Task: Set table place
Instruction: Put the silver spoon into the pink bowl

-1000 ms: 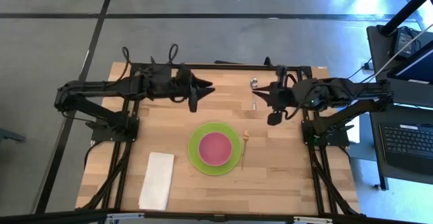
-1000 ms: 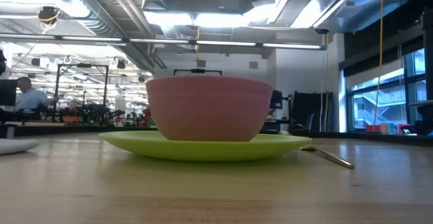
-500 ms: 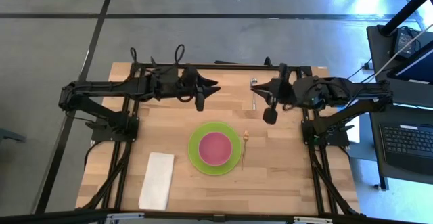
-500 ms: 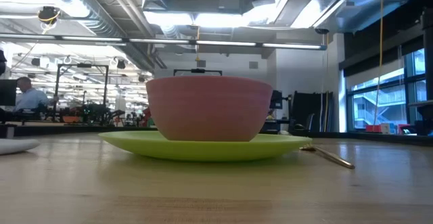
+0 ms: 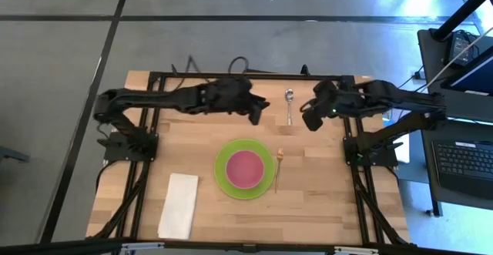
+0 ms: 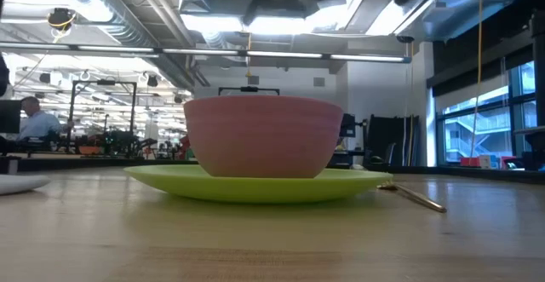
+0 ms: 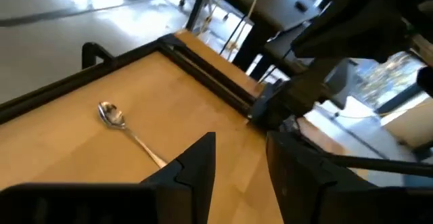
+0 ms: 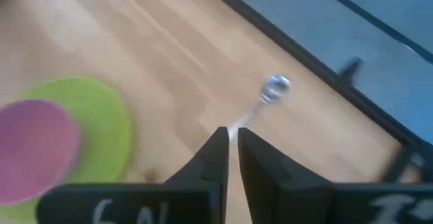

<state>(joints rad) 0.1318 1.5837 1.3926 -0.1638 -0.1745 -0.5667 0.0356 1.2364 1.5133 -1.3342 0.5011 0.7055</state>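
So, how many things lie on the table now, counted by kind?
Plates: 1, the lime-green plate.
Bowls: 1, the pink bowl, on the plate.
Spoons: 1, the silver spoon, near the far edge.
Slim utensils: 1, the gold-tipped utensil, beside the plate.
Napkins: 1, the white napkin.
Total: 5.

Spoon (image 8: pixel 276 86) blurred, handle behind right end effector (image 8: pixel 231 143)

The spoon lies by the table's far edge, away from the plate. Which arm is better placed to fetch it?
Probably the right. The right gripper hangs just beside the spoon, and its wrist view lines the spoon up ahead of its fingers. The left gripper is also close, on the spoon's other side.
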